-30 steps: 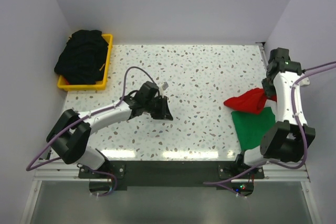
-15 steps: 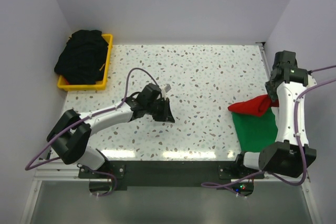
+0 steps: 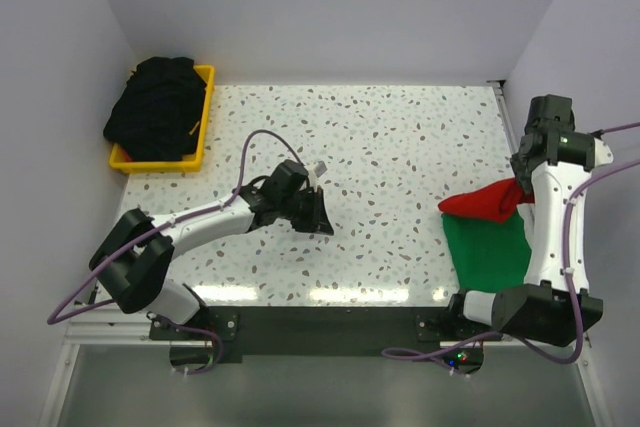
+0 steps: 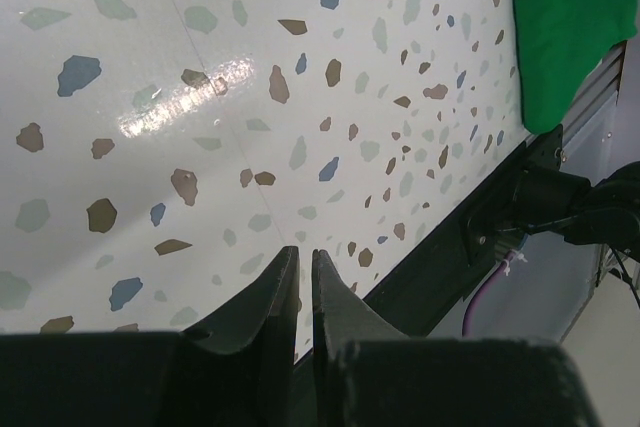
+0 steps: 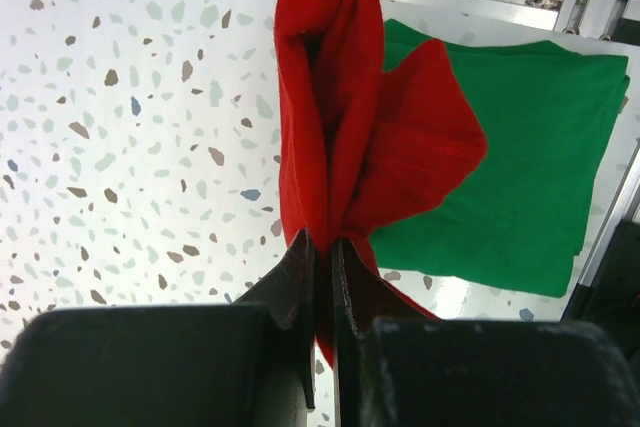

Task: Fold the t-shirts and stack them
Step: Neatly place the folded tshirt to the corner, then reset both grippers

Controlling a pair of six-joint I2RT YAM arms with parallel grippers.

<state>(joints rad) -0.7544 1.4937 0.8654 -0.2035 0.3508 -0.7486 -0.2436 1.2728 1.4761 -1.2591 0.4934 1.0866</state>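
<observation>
Red t-shirt point(image 5: 335, 97), pinched in right tool point(image 5: 322, 243), hides part of green t-shirt point(image 5: 520, 177); left tool point(image 4: 304, 259) nearly pressed together.

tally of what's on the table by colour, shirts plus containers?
red shirt: 1
green shirt: 1
black cloth heap: 1 (single shirts in it cannot be counted)
yellow bin: 1
Total: 4
</observation>
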